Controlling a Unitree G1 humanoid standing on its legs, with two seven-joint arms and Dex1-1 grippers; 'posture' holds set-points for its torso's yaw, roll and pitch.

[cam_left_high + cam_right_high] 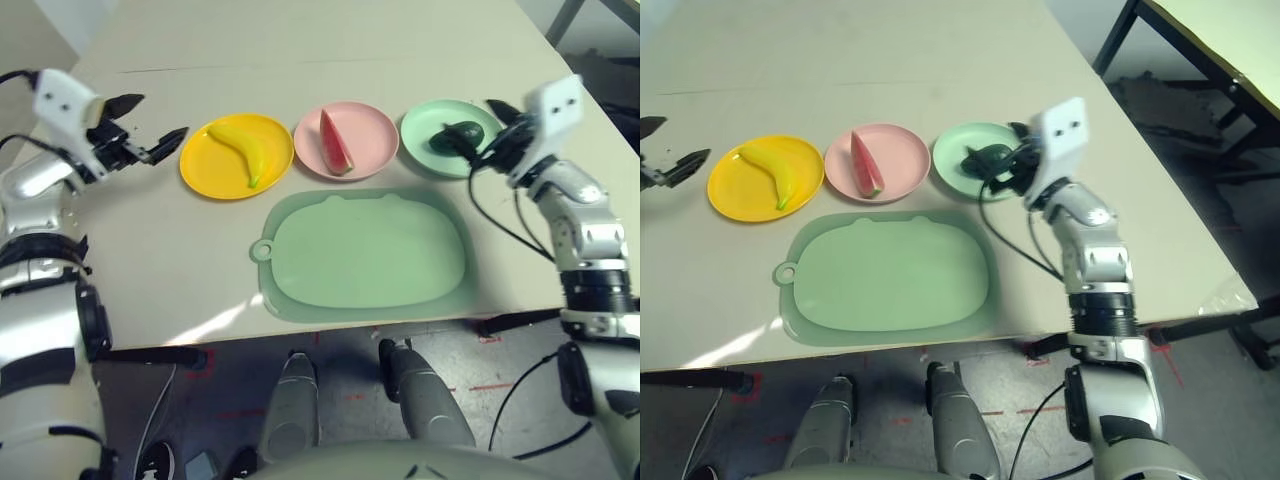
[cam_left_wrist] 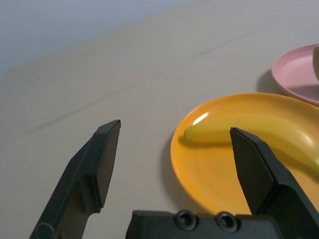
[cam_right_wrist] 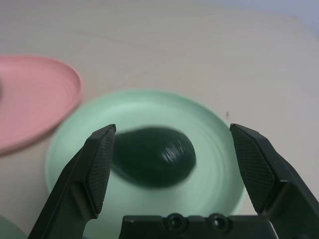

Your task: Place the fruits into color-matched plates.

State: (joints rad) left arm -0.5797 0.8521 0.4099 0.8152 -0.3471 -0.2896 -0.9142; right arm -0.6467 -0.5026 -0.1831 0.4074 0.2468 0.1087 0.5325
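The yellow banana [image 1: 243, 150] lies in the yellow plate [image 1: 205, 172]. A red watermelon wedge [image 1: 335, 143] rests in the pale pink plate [image 1: 372, 135]. In the mint green plate [image 1: 424, 122] sits the dark green avocado [image 3: 152, 157]. My left gripper [image 1: 155, 118] hovers open just left of the yellow plate, nothing between its fingers. My right gripper [image 1: 490, 133] stands open at the green plate's right rim, its fingers spread higher than the avocado without touching it.
A large green rounded-rectangle mat [image 1: 370, 250] lies nearer the front edge, below the three plates. Bare beige table stretches behind the plates. The table's right edge runs close to my right arm.
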